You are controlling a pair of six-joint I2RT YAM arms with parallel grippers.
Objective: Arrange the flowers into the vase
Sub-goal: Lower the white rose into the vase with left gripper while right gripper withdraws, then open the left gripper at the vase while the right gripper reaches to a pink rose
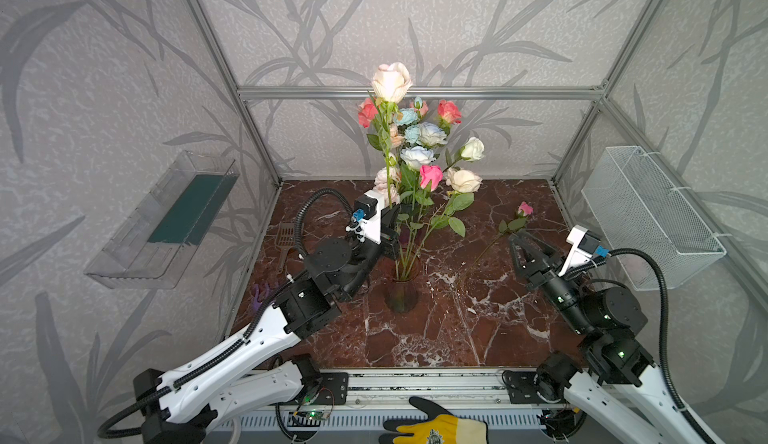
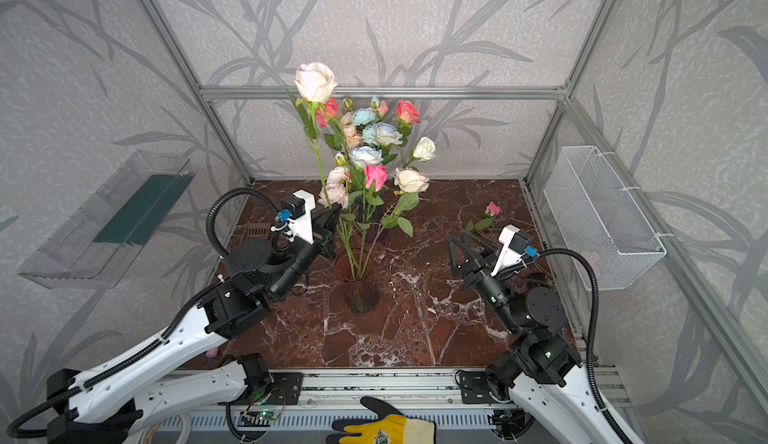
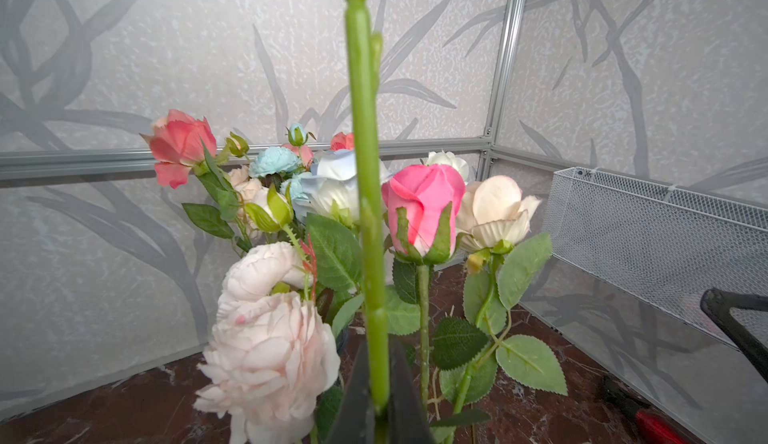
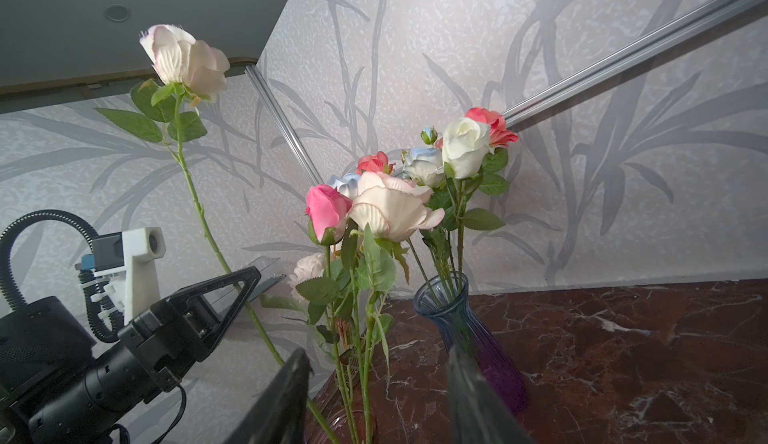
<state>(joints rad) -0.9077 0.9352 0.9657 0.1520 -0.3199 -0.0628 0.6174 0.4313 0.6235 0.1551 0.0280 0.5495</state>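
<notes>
The cream rose (image 1: 390,82) stands nearly upright. My left tool (image 1: 391,215) is pinched shut on its stem above the vase (image 1: 401,292), and the stem's foot meets the mouth among the other flowers (image 1: 419,159). That arm reaches in from the left, wrist raised. My right tool (image 1: 524,241) hangs half open and empty over the worktop (image 1: 436,329), beside a pink rose (image 1: 524,209) lying there.

Left wrist view: rose stem (image 3: 365,171) near the vase (image 1: 401,296), flower head cut off by the upper edge. Glove (image 1: 436,427) in front of the vase: cuff cut off by the lower edge.
</notes>
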